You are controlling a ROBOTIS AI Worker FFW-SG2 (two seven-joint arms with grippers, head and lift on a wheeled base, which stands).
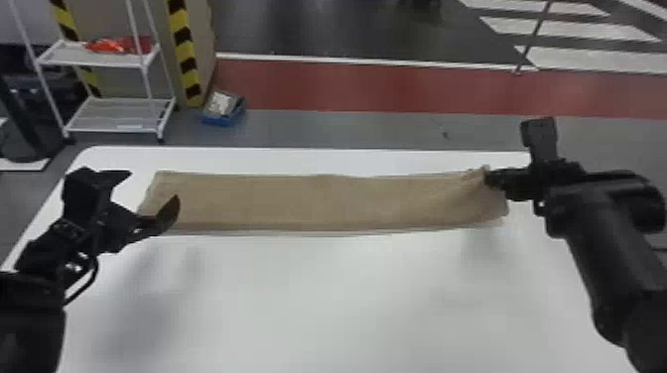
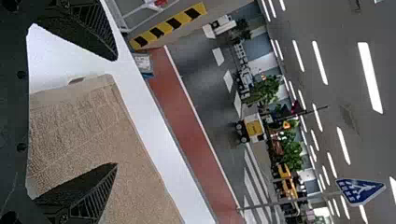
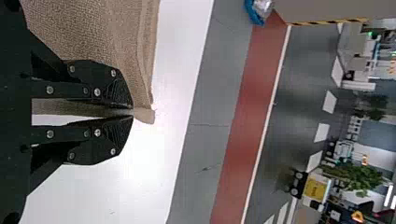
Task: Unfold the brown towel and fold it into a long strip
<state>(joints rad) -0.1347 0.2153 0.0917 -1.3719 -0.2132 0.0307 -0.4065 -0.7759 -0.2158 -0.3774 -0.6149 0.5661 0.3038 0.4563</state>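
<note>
The brown towel (image 1: 317,201) lies as a long folded strip across the table's far part. At its left end my left gripper (image 1: 151,196) stands open above it, its two fingers spread; the left wrist view shows the towel (image 2: 79,130) below and between the fingertips of the left gripper (image 2: 116,112). My right gripper (image 1: 489,177) is shut on the towel's far right corner, where the cloth is pulled into creases. In the right wrist view a bit of the towel (image 3: 144,114) pokes out past the closed right gripper (image 3: 132,113).
The white table (image 1: 317,297) extends in front of the towel, with a narrow strip of it behind. Beyond its far edge are a white shelf rack (image 1: 119,116) at the left and a blue box (image 1: 223,108) on the floor.
</note>
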